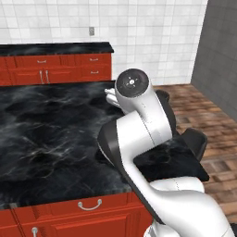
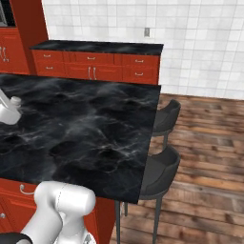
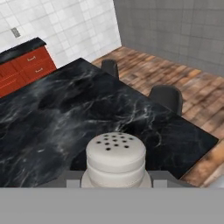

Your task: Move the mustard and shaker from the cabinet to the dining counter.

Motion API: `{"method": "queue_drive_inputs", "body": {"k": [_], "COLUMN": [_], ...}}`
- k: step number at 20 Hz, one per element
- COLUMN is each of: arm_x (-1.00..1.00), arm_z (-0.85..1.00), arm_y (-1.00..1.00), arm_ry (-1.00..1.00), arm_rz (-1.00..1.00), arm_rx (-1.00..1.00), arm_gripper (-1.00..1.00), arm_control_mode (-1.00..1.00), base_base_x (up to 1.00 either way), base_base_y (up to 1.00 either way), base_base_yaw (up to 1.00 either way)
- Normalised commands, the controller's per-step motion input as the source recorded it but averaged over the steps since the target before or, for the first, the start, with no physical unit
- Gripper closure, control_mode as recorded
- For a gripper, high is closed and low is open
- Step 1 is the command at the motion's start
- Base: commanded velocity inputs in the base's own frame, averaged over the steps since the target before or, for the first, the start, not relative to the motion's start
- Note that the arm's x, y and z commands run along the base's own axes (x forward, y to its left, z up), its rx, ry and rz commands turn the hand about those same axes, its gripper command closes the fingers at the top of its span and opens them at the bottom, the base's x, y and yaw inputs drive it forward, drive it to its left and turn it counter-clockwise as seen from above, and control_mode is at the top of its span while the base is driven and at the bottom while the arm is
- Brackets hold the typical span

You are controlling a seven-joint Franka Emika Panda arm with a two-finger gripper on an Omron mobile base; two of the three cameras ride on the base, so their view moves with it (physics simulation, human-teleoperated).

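Note:
The shaker (image 3: 116,153), a pale grey-white cylinder whose cap is dotted with holes, sits at the bottom of the hand view. My gripper (image 3: 116,180) is shut on it, with a dark fingertip (image 3: 73,181) on either side. Below it spreads the black, white-veined top of the dining counter (image 3: 65,109), so the shaker hangs above the marble, towards the stool side. The same counter (image 1: 46,134) (image 2: 86,128) fills both base views; in the left base view my own arm hides the hand. The mustard and the cabinet are out of view.
Two dark stools (image 2: 164,116) (image 2: 159,174) stand along the island's right edge, also visible as stools (image 3: 165,97) from the hand. A narrower black counter on red drawers (image 1: 55,48) (image 2: 95,47) runs along the tiled back wall. Wooden floor (image 2: 205,143) lies to the right.

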Motion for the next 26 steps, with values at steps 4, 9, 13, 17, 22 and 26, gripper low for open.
{"method": "queue_drive_inputs", "body": {"k": [4, 9, 13, 17, 22, 26], "arm_x": [0.0, 0.07, 0.17, 0.03, 0.0, 0.04], "arm_z": [0.0, -0.02, -0.09, -0.18, -0.22, -0.24], "arm_y": [0.0, -0.07, -0.29, -0.3, -0.32, -0.31], "arm_ry": [0.0, 0.02, 0.1, 0.04, 0.0, 0.0], "arm_rz": [0.0, 0.06, 0.24, 0.52, 0.64, 0.64], "arm_rx": [0.0, 0.0, 0.09, 0.01, 0.0, 0.0], "arm_gripper": [1.0, 1.0, 1.0, 1.0, 1.0, 1.0], "arm_control_mode": [1.0, -1.0, -1.0, -1.0, -1.0, -1.0], "base_base_x": [0.0, 0.0, 0.0, 0.0, 0.0, 0.0], "base_base_y": [0.0, 0.0, 0.0, 0.0, 0.0, 0.0], "base_base_yaw": [0.0, 0.0, 0.0, 0.0, 0.0, 0.0]}}
